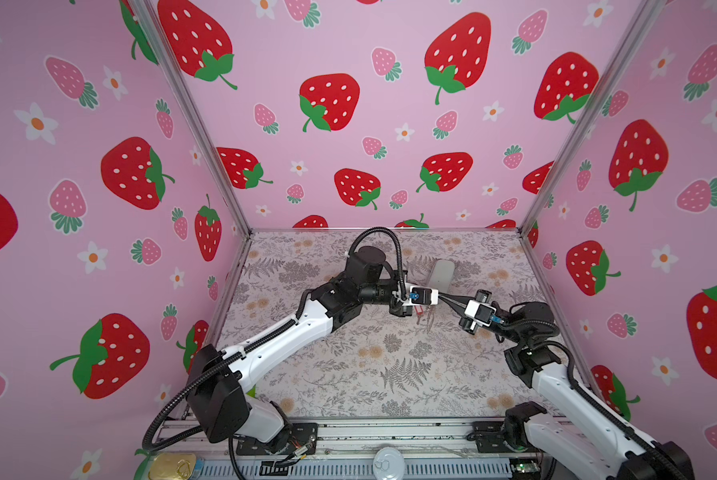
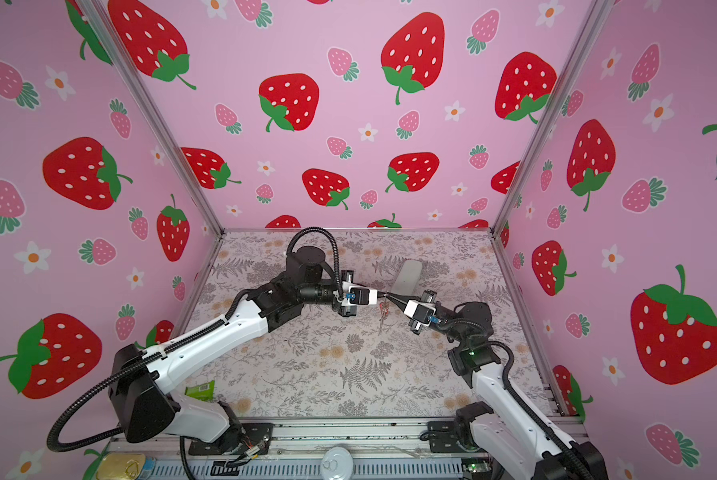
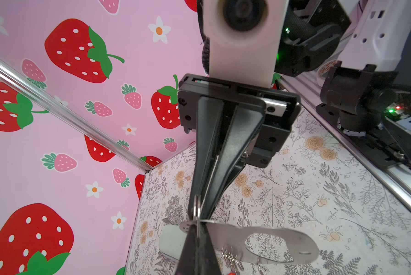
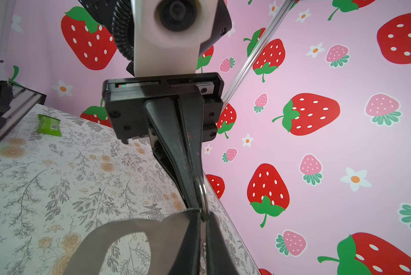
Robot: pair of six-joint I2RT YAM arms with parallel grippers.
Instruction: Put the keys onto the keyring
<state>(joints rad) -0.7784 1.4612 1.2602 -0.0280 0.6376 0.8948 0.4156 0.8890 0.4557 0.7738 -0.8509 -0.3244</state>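
Both top views: left gripper (image 1: 436, 296) and right gripper (image 1: 442, 296) are meeting tip to tip above the floral counter (image 1: 390, 374), right of centre. The keyring (image 2: 381, 322) is dangling below that meeting point, clear of the counter, with the red-tagged keys (image 2: 384, 307) lying on the counter below it. A pale grey case (image 1: 443, 272) is lying just beyond, towards the far side, and a green packet (image 2: 200, 390) is sitting near the left arm's base. Left wrist view: left gripper (image 3: 195, 234) jaws are pressing shut on the keyring's (image 3: 302, 252) silver ring end, and its grey strap loop is trailing sideways. Right wrist view: right gripper (image 4: 201, 228) jaws are closing tight on the same ring, and the strap (image 4: 128, 226) is hanging beside them.
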